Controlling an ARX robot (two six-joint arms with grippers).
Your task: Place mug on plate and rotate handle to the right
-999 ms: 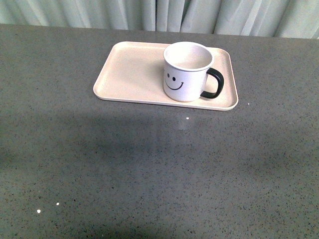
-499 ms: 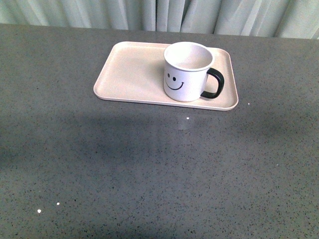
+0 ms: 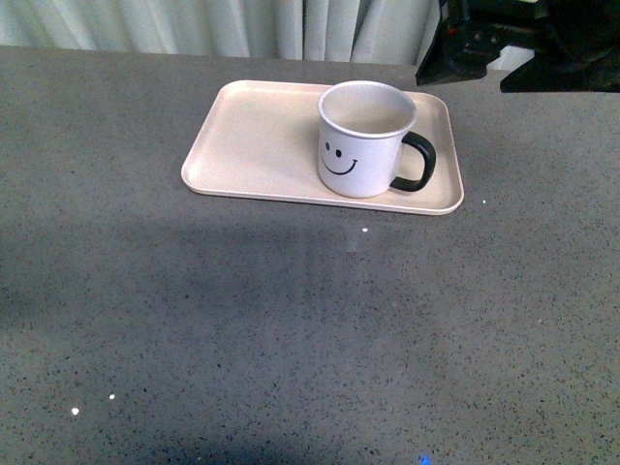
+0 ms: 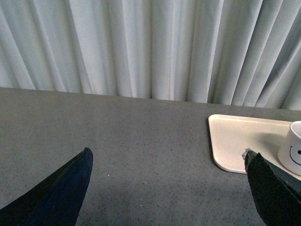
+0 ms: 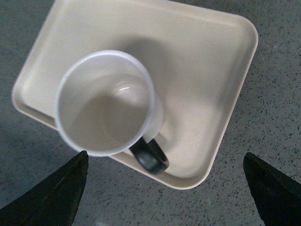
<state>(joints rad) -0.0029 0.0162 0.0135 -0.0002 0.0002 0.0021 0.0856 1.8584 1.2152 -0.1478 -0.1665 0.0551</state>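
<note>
The white mug point(image 3: 360, 140) with the black smiley face stands upright on the right half of the pale pink-beige plate point(image 3: 252, 136). Its black handle point(image 3: 417, 162) points right. My right arm's dark body shows at the top right of the front view, above and behind the plate. In the right wrist view my right gripper point(image 5: 164, 188) is open and empty, looking down on the mug point(image 5: 106, 101), its handle point(image 5: 150, 157) and the plate point(image 5: 207, 70). My left gripper point(image 4: 169, 188) is open and empty over bare table, left of the plate point(image 4: 235, 141); the mug point(image 4: 294, 148) shows at the frame edge.
The grey speckled table point(image 3: 291, 329) runs wide in front of and left of the plate. Pale curtains point(image 3: 242, 24) hang along the table's far edge, also in the left wrist view point(image 4: 141, 47).
My right arm has come into the front view at the top right, above the plate. The mug and plate have not moved.
</note>
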